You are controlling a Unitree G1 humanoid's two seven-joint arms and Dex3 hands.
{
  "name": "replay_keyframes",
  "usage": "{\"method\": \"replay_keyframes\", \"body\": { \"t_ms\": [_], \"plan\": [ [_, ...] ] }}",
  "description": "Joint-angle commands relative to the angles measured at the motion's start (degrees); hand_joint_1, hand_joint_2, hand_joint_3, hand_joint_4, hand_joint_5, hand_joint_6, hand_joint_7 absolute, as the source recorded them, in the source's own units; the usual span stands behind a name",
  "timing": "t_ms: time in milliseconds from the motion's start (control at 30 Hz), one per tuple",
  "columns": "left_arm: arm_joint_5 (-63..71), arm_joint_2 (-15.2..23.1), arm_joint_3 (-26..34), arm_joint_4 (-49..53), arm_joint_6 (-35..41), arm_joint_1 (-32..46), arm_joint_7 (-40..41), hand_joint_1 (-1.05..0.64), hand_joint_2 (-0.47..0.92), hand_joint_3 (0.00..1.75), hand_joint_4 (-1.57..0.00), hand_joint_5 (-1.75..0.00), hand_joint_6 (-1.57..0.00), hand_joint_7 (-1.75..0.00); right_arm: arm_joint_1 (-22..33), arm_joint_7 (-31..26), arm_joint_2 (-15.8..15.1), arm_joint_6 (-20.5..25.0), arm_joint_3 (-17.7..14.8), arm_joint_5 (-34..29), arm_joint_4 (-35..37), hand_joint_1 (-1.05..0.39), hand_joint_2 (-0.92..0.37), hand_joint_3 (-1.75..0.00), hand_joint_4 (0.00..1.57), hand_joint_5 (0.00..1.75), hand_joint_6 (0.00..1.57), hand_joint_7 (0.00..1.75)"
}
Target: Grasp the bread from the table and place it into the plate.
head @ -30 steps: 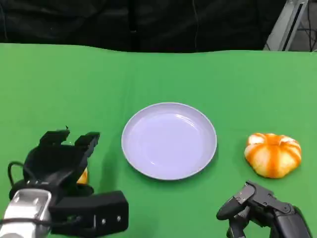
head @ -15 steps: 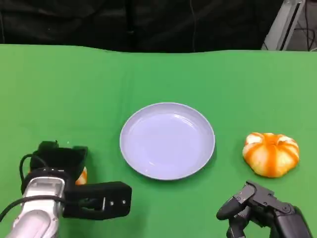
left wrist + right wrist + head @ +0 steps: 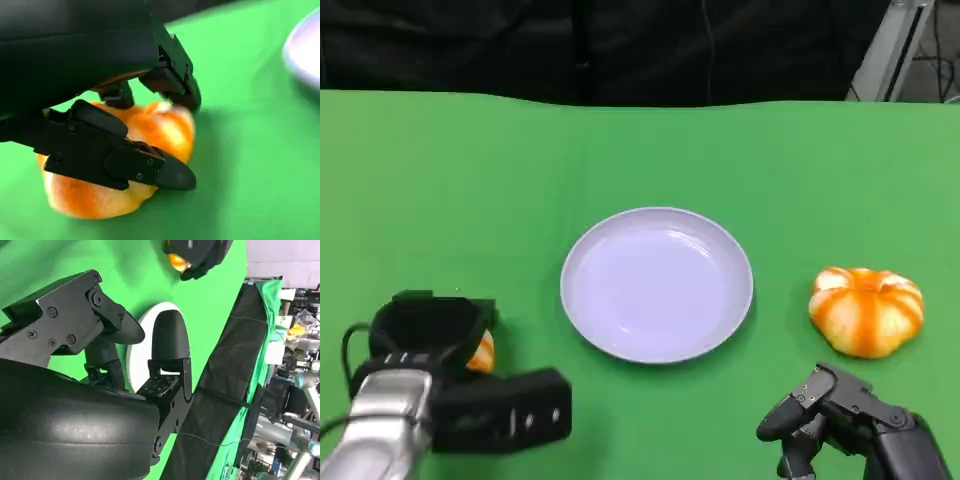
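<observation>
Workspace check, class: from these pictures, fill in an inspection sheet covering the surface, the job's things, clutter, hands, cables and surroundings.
Surface: green cloth covering the table.
Job's things: one bread under the left hand, resting on the cloth; a second bread lies right of the plate, which holds nothing.
Clutter: nothing seen.
Hands: left hand is closing its fingers around the bread; right hand holds nothing, fingers curled, low near the table's edge.
Cables: black cable looping at the left wrist.
Surroundings: black curtain behind the table; metal frame at the far right.

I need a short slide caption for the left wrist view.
Left hand closes its fingers around the bread on the green table.
</observation>
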Motion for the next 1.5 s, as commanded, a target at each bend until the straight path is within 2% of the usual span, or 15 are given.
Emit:
{"method": "replay_keyframes", "body": {
  "t_ms": [33, 133, 200, 333, 467, 767, 900, 1067, 1133, 1200, 1433, 1500],
  "plan": [
    [-2.3, 1.8, 2.2, -1.7, -7.6, 2.9, 11.9, -0.26, 0.89, 0.25, -0.81, -1.75, -0.59, -1.72, -0.1, -0.5, 0.0, 0.3, -0.3, 0.0, -0.2, -0.04, -0.52, -1.14, 0.62, 1.63, 0.70, 1.32],
    [-2.9, 2.0, 2.6, -0.9, -11.3, 3.3, 17.4, -0.23, 0.87, 0.29, -0.81, -1.75, -0.60, -1.74, -0.3, -0.5, 0.0, 0.2, -0.3, 0.1, 0.1, -0.04, -0.52, -1.14, 0.63, 1.63, 0.70, 1.31],
    [-3.1, 2.2, 2.8, 0.0, -14.8, 3.4, 22.4, -0.22, 0.65, 0.75, -0.83, -1.75, -0.62, -1.75, -0.6, -0.5, 0.1, 0.0, -0.4, 0.5, 0.5, -0.03, -0.52, -1.15, 0.63, 1.62, 0.70, 1.31],
    [-3.3, 2.7, 2.9, 1.7, -21.1, 2.9, 29.5, -0.20, 0.52, 1.01, -0.84, -1.75, -0.64, -1.75, -0.9, -0.2, 0.0, -0.6, -0.6, 1.2, 1.3, -0.02, -0.52, -1.16, 0.62, 1.63, 0.70, 1.31],
    [-3.5, 3.3, 2.9, 2.1, -27.2, 2.0, 33.7, -0.18, 0.44, 1.16, -0.87, -1.75, -0.65, -1.75, -0.8, -0.6, 0.1, -0.4, -0.4, 0.4, 1.2, -0.03, -0.53, -1.15, 0.63, 1.63, 0.70, 1.31],
    [-3.6, 2.6, 2.5, 0.4, -33.5, -2.1, 33.2, -0.18, 0.36, 1.35, -0.88, -1.75, -0.72, -1.61, -1.0, -0.9, 0.6, 0.0, -0.2, 0.2, 0.8, -0.02, -0.54, -1.14, 0.63, 1.62, 0.71, 1.30],
    [-3.4, 0.7, 0.9, 1.5, -35.6, -6.4, 32.3, -0.21, 0.31, 1.43, -0.90, -1.75, -0.76, -1.54, -1.0, -0.5, 0.4, -0.6, -0.2, 1.2, 1.2, -0.02, -0.53, -1.14, 0.63, 1.63, 0.70, 1.31],
    [-2.8, -1.5, -0.7, 3.4, -36.6, -9.7, 32.2, -0.21, 0.31, 1.44, -0.90, -1.75, -0.77, -1.52, -0.8, -0.5, 0.0, -0.3, -0.1, 0.6, 1.0, -0.04, -0.54, -1.12, 0.62, 1.64, 0.69, 1.30],
    [-6.4, -4.5, -1.3, 5.5, -37.7, -11.7, 28.4, -0.21, 0.30, 1.45, -0.91, -1.75, -0.78, -1.54, -0.9, -0.5, -0.1, -0.5, -0.2, 0.7, 1.0, -0.03, -0.54, -1.12, 0.62, 1.64, 0.69, 1.30],
    [-8.1, -5.9, -1.4, 6.5, -38.4, -12.5, 26.4, -0.21, 0.29, 1.46, -0.91, -1.75, -0.78, -1.56, -0.9, -0.5, -0.2, -0.6, -0.2, 0.7, 1.1, -0.03, -0.53, -1.12, 0.62, 1.63, 0.70, 1.30],
    [-8.2, -6.3, -0.7, 6.8, -38.9, -12.6, 25.6, -0.21, 0.28, 1.47, -0.91, -1.75, -0.78, -1.57, -0.9, -0.5, -0.2, -0.6, -0.2, 0.7, 1.1, -0.03, -0.53, -1.13, 0.63, 1.63, 0.70, 1.30],
    [-8.9, -11.9, -3.3, 12.8, -36.8, -18.4, 20.9, -0.21, 0.28, 1.40, -0.90, -1.75, -0.75, -1.60, -0.5, -0.8, -0.2, -1.1, 0.1, 0.4, 1.1, -0.02, -0.53, -1.14, 0.63, 1.62, 0.70, 1.30]
  ]
}}
